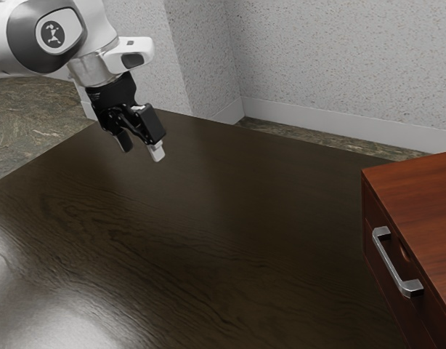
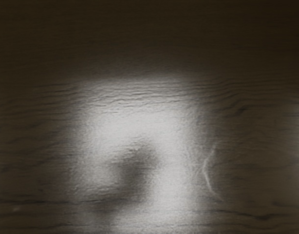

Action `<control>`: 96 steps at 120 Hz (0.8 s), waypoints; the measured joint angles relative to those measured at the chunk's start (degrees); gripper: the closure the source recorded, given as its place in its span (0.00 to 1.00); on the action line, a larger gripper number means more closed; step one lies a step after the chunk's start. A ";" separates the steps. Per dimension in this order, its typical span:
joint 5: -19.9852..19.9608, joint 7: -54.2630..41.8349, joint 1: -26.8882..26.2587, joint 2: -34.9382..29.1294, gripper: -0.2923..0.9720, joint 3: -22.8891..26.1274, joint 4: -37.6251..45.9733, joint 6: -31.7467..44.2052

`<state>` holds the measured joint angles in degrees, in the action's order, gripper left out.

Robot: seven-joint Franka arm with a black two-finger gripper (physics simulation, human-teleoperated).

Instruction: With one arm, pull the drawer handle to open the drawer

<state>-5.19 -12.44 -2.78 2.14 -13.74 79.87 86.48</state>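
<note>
A reddish-brown wooden cabinet [image 1: 419, 218] stands at the exterior view's lower right edge. Its drawer front carries a silver bar handle [image 1: 394, 262], and the drawer sits flush with the cabinet face. My black gripper [image 1: 141, 147] hangs above the dark table at the exterior view's upper left, far from the handle. Its two fingers point down and toward the right with a gap between them, and nothing is held. In the wrist view I see the dark wood table top [image 2: 149, 58] with a bright glare patch and a blurred shadow.
The dark wooden table [image 1: 208, 240] spreads wide between my gripper and the cabinet. A speckled white wall [image 1: 317, 51] with a baseboard runs behind it, and stone-patterned floor [image 1: 27, 116] shows at the left.
</note>
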 joint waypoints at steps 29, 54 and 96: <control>-0.01 -0.02 -0.10 -0.04 0.23 -0.06 -0.07 -0.07; 0.20 0.82 -2.32 -3.02 0.23 -1.99 -10.44 -4.74; 0.30 20.46 2.11 -3.89 0.23 4.89 -8.50 -7.49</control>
<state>-4.88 8.02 -0.67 -1.75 -8.85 71.37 78.99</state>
